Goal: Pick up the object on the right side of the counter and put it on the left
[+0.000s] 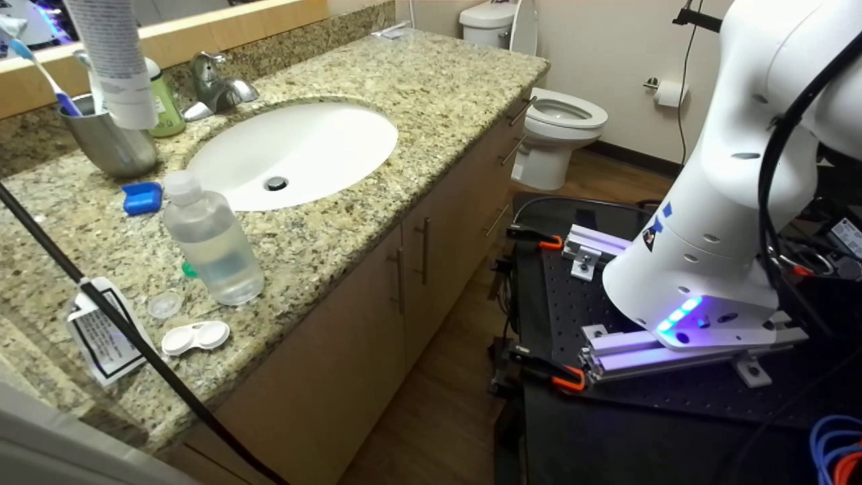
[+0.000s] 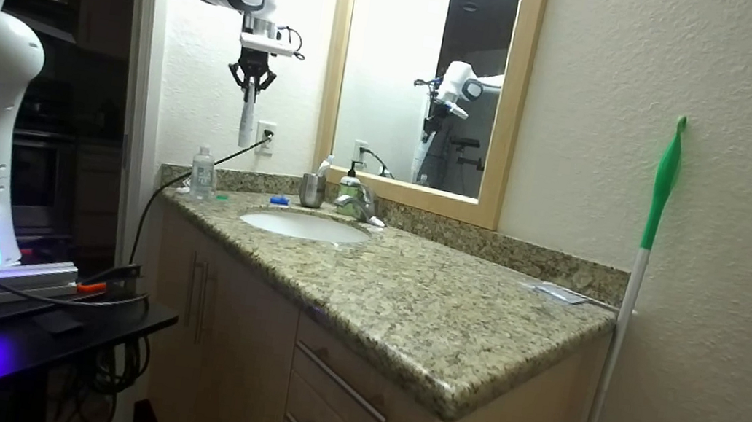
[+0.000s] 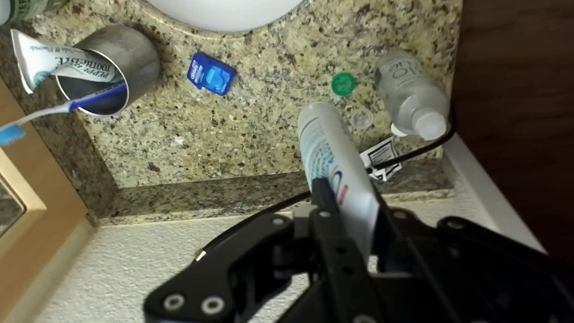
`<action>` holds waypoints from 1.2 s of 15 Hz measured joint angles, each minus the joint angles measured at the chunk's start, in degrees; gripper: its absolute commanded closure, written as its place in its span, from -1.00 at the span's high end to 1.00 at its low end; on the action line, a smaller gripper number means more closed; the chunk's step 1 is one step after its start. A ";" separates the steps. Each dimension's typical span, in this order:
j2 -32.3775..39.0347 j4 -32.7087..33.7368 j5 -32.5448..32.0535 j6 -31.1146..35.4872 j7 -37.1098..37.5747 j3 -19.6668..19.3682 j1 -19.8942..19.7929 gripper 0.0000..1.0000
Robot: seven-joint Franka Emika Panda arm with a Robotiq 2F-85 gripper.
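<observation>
One white tube (image 3: 329,148) hangs over the worktop (image 3: 251,134), pinched in the hand (image 3: 347,188); a skewed descent could knock the clear bottle (image 3: 410,94), two o'clock from it in the wrist view, and the tube's narrow base could tip once released.

Counter (image 2: 400,303), left end in an exterior view — tube (image 2: 246,126) above it, between the fingers of the gripper (image 2: 251,92).
Same view, left to right on the counter: bottle (image 2: 202,177), floss box (image 2: 279,200), cup (image 2: 311,192); soap dispenser (image 2: 349,187) beside the faucet (image 2: 364,202), both on the mirror (image 2: 392,95) side of the sink (image 2: 304,227) — set into the counter. A packet (image 2: 559,293) lies near the rear right corner. Per the wrist view, toothpaste (image 3: 85,66) and a toothbrush (image 3: 80,102) sit in the cup; a disc (image 3: 343,84) lies between floss box and bottle.
</observation>
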 measured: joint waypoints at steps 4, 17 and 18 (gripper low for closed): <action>5.23 3.31 -0.58 1.51 12.75 0.89 -0.27 -0.64; 10.99 2.48 -11.52 1.96 23.09 5.62 0.69 -0.91; 11.74 2.54 -11.75 2.02 23.57 6.09 0.77 -0.64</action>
